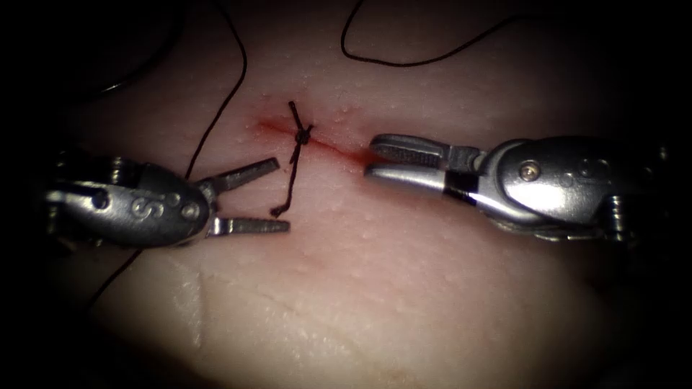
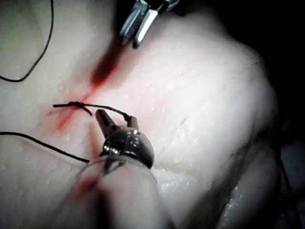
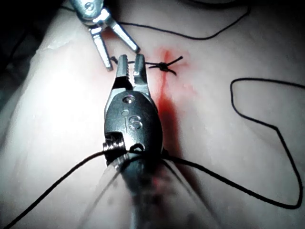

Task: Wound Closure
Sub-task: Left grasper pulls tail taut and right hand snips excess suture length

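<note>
One piece of tissue (image 1: pixel 404 288) lies under two tools. Its single cut (image 1: pixel 328 146) runs from about ten o'clock toward four o'clock, lined with red fluid (image 1: pixel 270 126). One knot (image 1: pixel 304 134) sits on the cut, and two short cut ends (image 1: pixel 290 184) leave it: one up toward twelve o'clock, the longer one down toward six o'clock.

The left tool (image 1: pixel 249 198) lies at eight o'clock of the knot, left of the cut, its two jaws spread wide and holding nothing; the tip of the longer cut end hangs between them without being gripped. The right tool (image 1: pixel 382 158) lies at four o'clock of the knot, its tips at the cut's right end, jaws slightly parted and empty.

Two loose runs of thread (image 1: pixel 223 108) lie on the tissue: one at eleven o'clock running down past the left tool, another looping at one o'clock.

I cannot tell where the needle is.
</note>
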You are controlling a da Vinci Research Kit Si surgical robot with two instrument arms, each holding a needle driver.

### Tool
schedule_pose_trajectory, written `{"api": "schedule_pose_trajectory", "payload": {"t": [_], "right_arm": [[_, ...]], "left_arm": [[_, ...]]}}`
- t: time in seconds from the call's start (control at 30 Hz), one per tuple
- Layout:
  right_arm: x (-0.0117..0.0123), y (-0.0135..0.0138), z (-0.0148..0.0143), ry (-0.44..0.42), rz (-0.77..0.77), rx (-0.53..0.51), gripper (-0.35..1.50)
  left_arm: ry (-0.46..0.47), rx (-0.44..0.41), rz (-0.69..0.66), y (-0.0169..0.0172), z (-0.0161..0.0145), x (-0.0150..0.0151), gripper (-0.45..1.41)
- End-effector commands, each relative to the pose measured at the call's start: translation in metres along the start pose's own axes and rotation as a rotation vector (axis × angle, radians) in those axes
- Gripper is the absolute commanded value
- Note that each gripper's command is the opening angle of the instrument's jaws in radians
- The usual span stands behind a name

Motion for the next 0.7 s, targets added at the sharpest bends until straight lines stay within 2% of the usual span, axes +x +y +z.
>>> {"api": "schedule_pose_trajectory", "payload": {"t": [0.03,0.1,0.33,0.5,0.7], "right_arm": [[-0.0005,-0.0006,0.0006,0.000,0.000,0.003,0.27],[-0.0005,-0.0005,0.0005,0.000,0.001,0.004,0.27],[-0.0005,-0.0005,0.0005,0.000,0.001,0.004,0.31],[-0.0006,-0.0003,0.0005,-0.001,0.001,0.001,0.47],[-0.0006,-0.0003,0.0005,-0.002,0.001,-0.002,0.51]], "left_arm": [[0.002,-0.005,0.005,0.0011,0.0005,-0.0001,0.29],[0.009,0.000,0.036,0.0012,0.0003,0.0002,0.12],[0.029,0.002,0.051,0.0013,0.0000,0.0007,0.10],[0.045,0.006,0.057,0.0012,-0.0001,0.0009,0.10],[0.049,0.002,0.063,0.0011,-0.0001,0.0010,-0.12]]}}
